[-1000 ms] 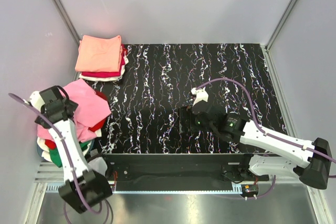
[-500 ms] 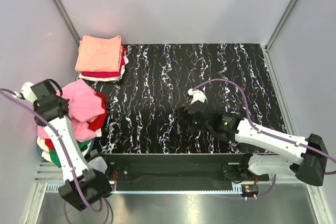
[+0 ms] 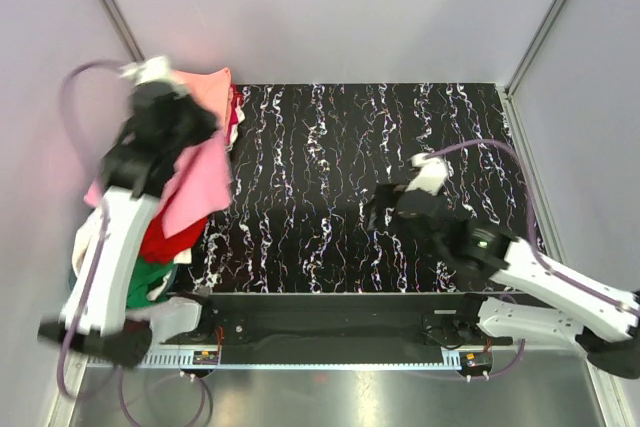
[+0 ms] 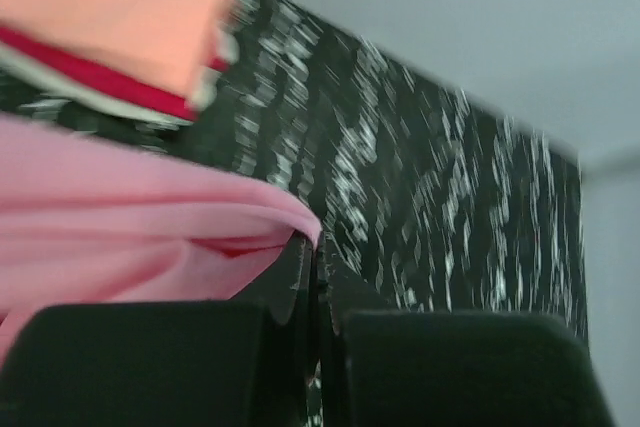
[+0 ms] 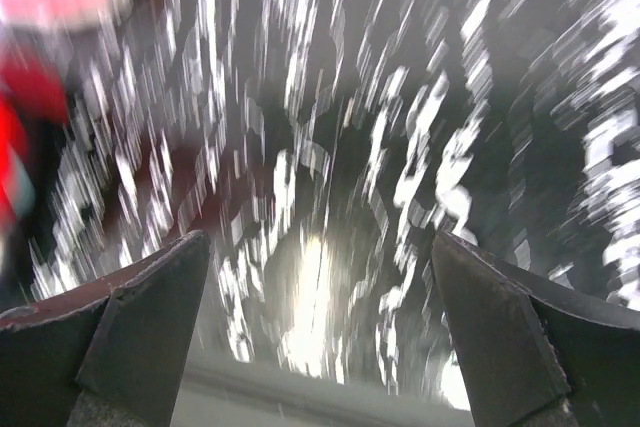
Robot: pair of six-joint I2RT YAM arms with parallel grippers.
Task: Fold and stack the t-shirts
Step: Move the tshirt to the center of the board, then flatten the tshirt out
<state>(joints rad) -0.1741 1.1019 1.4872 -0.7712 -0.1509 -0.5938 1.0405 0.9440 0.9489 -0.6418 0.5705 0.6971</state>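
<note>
At left, the left fingers (image 4: 160, 367) apparently pinch a pink t-shirt (image 3: 207, 179).

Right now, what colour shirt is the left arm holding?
A pink shirt, clearest from the top view.

Lab test cell: grey panelled walls (image 3: 330, 7), marbled table (image 3: 400, 127).

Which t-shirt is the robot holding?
The pink t-shirt, pinched in the left gripper. The salmon-orange t-shirt lies folded; the red t-shirt lies crumpled, ungripped.
</note>
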